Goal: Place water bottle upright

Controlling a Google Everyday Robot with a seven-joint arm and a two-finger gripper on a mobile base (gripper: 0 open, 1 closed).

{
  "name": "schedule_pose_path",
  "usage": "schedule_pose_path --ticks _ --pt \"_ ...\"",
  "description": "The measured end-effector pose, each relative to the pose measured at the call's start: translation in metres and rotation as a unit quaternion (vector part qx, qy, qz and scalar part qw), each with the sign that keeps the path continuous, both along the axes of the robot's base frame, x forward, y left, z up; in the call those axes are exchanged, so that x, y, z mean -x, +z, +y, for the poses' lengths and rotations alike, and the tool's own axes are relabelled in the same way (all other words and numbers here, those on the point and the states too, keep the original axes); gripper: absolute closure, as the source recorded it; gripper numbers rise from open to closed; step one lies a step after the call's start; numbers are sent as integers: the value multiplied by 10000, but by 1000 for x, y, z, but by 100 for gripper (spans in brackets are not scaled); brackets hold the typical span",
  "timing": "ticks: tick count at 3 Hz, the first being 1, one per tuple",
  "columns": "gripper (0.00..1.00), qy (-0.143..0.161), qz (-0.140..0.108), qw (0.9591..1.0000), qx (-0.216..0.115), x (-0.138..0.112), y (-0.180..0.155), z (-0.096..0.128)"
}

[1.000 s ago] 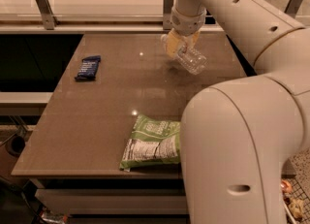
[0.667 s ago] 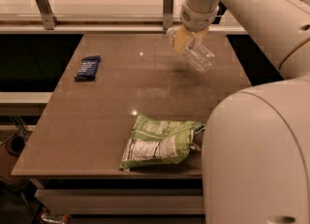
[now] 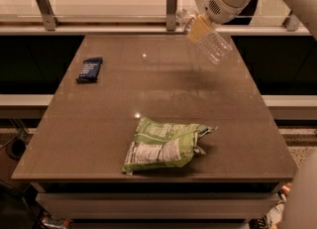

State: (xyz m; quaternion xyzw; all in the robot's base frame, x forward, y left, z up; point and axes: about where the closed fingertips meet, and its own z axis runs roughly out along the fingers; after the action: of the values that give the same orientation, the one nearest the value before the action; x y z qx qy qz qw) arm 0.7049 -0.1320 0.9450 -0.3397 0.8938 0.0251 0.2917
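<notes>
The water bottle (image 3: 214, 45) is a small clear ribbed plastic bottle. It hangs tilted in the air above the far right part of the brown table (image 3: 99, 124), its base pointing down and to the right. My gripper (image 3: 199, 28) is shut on the bottle's upper part with its yellowish fingers, at the end of the white arm coming in from the top right. The bottle's top end sticks out past the fingers to the upper left.
A green snack bag (image 3: 163, 144) lies flat near the table's front edge. A dark blue snack bar (image 3: 89, 69) lies at the far left. A glass rail with metal posts (image 3: 171, 6) runs behind the table. The white arm body fills the bottom right corner.
The gripper with the bottle has risen and moved toward the far right. The big white arm body has swung out of the right side of the view, uncovering the snack bag and table.
</notes>
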Motion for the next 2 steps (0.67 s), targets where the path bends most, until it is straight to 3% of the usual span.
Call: schedule_pose_path --ticks 1,2 --pt "100 524 -625 9961 -344 4 24 2" --pt "100 1017 -1164 9846 -811 5 38 8"
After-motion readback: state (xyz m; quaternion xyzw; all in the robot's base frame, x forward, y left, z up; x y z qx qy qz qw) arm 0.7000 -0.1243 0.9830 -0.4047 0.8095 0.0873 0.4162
